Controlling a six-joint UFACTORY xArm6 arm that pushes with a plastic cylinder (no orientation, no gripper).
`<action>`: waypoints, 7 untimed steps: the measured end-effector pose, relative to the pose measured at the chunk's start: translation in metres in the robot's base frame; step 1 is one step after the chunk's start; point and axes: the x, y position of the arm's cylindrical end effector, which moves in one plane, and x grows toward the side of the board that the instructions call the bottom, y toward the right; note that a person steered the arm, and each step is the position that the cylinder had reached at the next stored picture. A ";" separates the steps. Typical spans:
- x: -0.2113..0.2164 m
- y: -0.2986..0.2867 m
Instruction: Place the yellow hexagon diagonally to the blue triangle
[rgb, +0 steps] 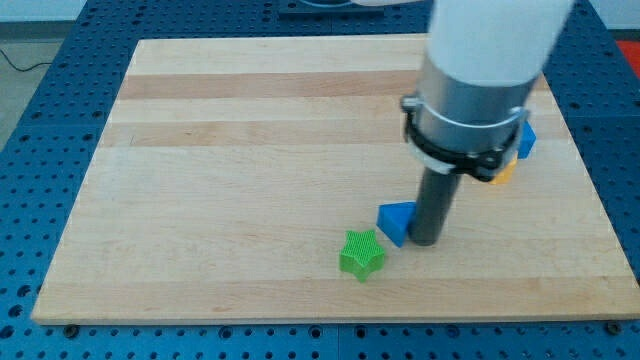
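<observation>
The blue triangle (397, 221) lies low on the wooden board (250, 150), right of centre. My tip (427, 240) stands on the board right next to the triangle's right side, seemingly touching it. A small piece of a yellow block (503, 174) shows at the view's right, mostly hidden behind the arm's grey collar; its shape cannot be made out. It lies up and to the right of the blue triangle.
A green star (361, 253) lies just below and left of the blue triangle. Another blue block (526, 140) sits at the right, partly hidden by the arm, just above the yellow piece. The board's bottom edge runs close under the star.
</observation>
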 end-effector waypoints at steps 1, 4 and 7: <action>-0.001 -0.008; -0.033 0.154; -0.084 0.080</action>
